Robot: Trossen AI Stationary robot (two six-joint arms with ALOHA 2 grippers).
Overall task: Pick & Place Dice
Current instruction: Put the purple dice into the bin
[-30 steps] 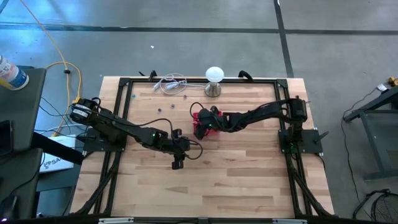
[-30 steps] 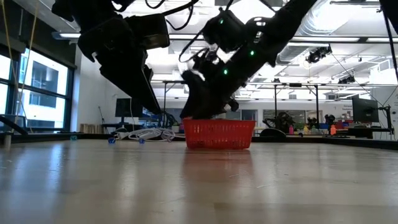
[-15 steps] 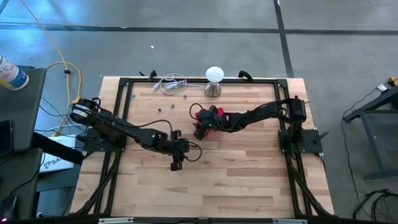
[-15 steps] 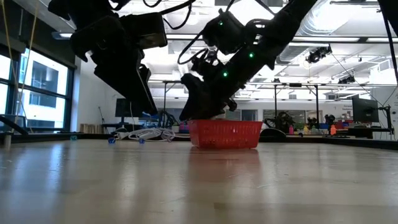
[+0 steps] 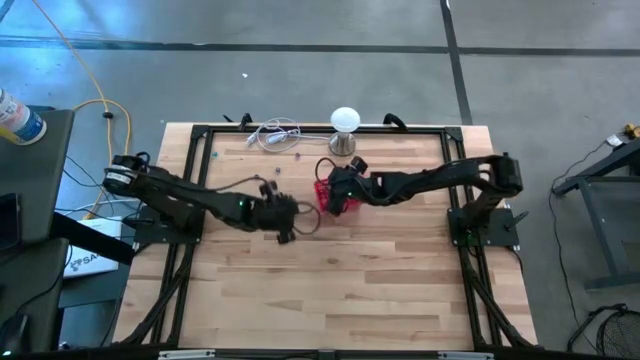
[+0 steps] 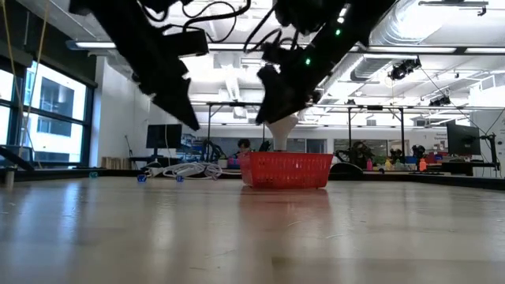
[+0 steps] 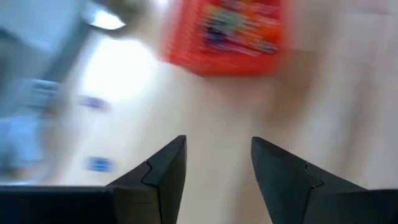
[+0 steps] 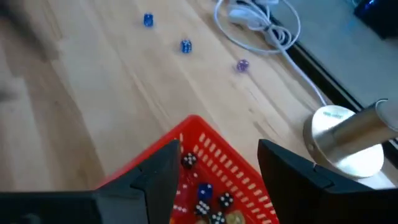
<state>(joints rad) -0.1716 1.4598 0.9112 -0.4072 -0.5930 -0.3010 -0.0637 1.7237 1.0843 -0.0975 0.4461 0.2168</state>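
Dice (image 8: 200,191) are gathered mostly inside one red basket (image 8: 217,157) near the middle of the table (image 5: 380,290), which suggests it serves as the collecting place. At least five can be made out in the right wrist view, though more are hidden under the arm. Three loose dice are counted on the bare wood beyond the basket: two blue ones (image 8: 185,46) and one purple one (image 8: 242,65), lying near a coiled white cable (image 8: 261,25). These, and a teal one further left, are judged to be what is left to collect.

One right gripper (image 8: 217,163) is held just above the basket's rim, its fingers spread apart with nothing between them, a pose suited to releasing over the basket. One left gripper (image 7: 217,163) is held over the table just beside the basket, on the side of the loose dice; its fingers are parted too and nothing is gripped.

One white ball-shaped lamp (image 5: 344,121) on a metal base (image 8: 351,140) stands at the far edge, close behind the basket
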